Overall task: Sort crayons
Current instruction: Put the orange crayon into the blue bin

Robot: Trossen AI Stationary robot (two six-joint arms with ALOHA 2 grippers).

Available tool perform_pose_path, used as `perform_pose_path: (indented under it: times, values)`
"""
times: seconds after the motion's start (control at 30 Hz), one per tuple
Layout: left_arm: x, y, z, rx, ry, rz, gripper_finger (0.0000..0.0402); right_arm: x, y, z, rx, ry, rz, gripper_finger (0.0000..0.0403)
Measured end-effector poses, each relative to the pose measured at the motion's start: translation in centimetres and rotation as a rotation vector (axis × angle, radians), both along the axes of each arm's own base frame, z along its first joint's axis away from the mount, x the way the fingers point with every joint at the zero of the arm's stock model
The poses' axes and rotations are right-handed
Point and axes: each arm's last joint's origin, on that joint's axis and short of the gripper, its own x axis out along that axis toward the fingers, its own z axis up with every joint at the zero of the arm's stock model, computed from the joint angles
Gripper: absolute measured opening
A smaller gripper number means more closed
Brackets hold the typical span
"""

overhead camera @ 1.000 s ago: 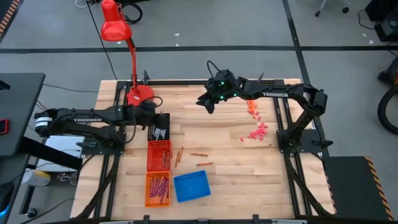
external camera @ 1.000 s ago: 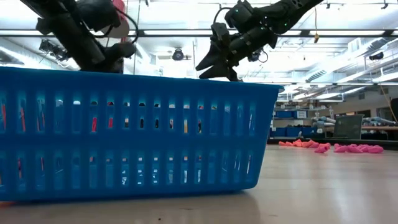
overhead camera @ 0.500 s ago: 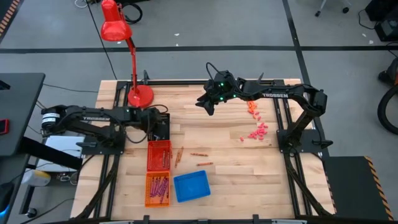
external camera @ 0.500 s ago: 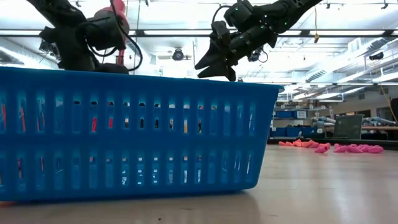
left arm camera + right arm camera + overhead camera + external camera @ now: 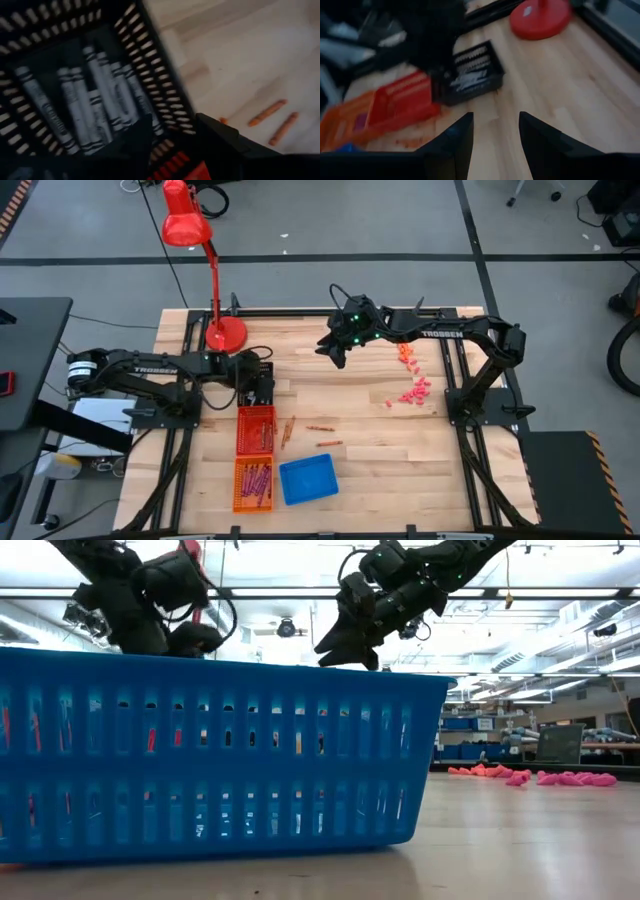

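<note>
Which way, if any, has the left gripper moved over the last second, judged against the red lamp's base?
Yes. In the high view the left gripper has moved toward the front edge, away from the lamp base, and hangs over the black basket.

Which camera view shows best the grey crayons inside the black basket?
The left wrist view: it looks straight into the black basket, so the grey crayons lie plainly side by side. The right wrist view shows them only as a pale blur. The high view shows mainly the basket under the left gripper. The low view hides them.
</note>
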Motion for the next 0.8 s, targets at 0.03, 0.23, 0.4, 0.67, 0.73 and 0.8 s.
perform_pose_path:
  times: [0.03, 0.23, 0.4, 0.67, 0.73, 0.8]
  values:
    - [0.1, 0.0, 0.4, 0.003, -0.014, -0.002, 0.0161, 0.0, 0.3, -0.1, -0.016, 0.009, 0.032, 0.0161]
    - [1.3, 0.0, 2.7, 0.091, -0.083, 0.019, 0.0155, 0.4, 3.4, -1.0, -0.145, 0.080, 0.220, 0.0161]
    - [2.0, -0.8, 4.1, 0.132, -0.135, 0.030, 0.0155, 0.5, 5.6, -2.3, -0.184, 0.121, 0.268, 0.0161]
    - [3.4, -4.1, 5.8, 0.175, -0.289, -0.014, 0.0155, -0.5, 9.4, -6.0, -0.168, 0.188, 0.368, 0.0166]
    - [3.7, -5.3, 6.2, 0.184, -0.352, -0.008, 0.0155, -0.7, 10.6, -6.7, -0.181, 0.192, 0.393, 0.0172]
    - [3.9, -6.3, 6.6, 0.187, -0.415, 0.013, 0.0155, -1.0, 11.6, -7.5, -0.204, 0.181, 0.410, 0.0179]
